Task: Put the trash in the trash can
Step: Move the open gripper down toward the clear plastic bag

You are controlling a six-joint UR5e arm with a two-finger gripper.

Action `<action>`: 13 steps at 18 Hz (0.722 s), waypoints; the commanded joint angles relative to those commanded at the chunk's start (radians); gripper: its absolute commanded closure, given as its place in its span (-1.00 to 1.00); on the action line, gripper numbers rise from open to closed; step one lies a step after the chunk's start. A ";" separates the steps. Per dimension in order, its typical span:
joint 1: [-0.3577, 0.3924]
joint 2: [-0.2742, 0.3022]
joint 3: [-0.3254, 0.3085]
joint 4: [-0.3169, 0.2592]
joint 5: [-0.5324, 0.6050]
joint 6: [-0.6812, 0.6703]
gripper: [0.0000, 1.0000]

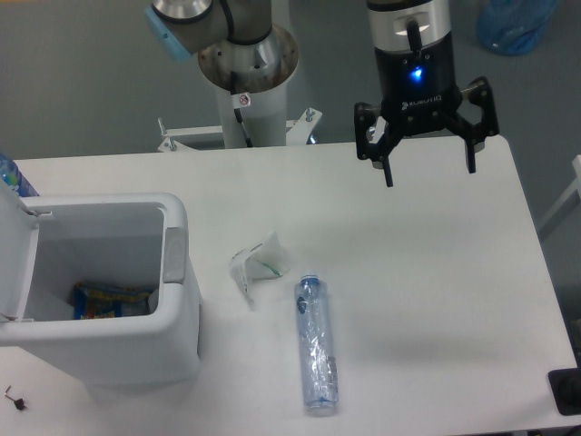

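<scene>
You have 1 fixed view, set high and looking steeply down on the tabletop (427, 272) from the side opposite the arm's base (247, 56). It stands at middle range: the far edge and right edge show, while the left and near parts run out of frame.
</scene>
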 joint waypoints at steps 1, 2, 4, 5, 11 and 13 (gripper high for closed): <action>-0.002 0.000 -0.018 0.024 0.000 -0.003 -1.00; -0.003 0.000 -0.041 0.055 0.000 -0.003 -1.00; -0.003 0.005 -0.080 0.109 0.005 -0.038 -1.00; -0.003 0.011 -0.109 0.120 0.003 -0.058 -1.00; -0.031 0.034 -0.250 0.143 0.002 -0.026 -1.00; -0.054 0.029 -0.290 0.135 -0.002 0.036 -1.00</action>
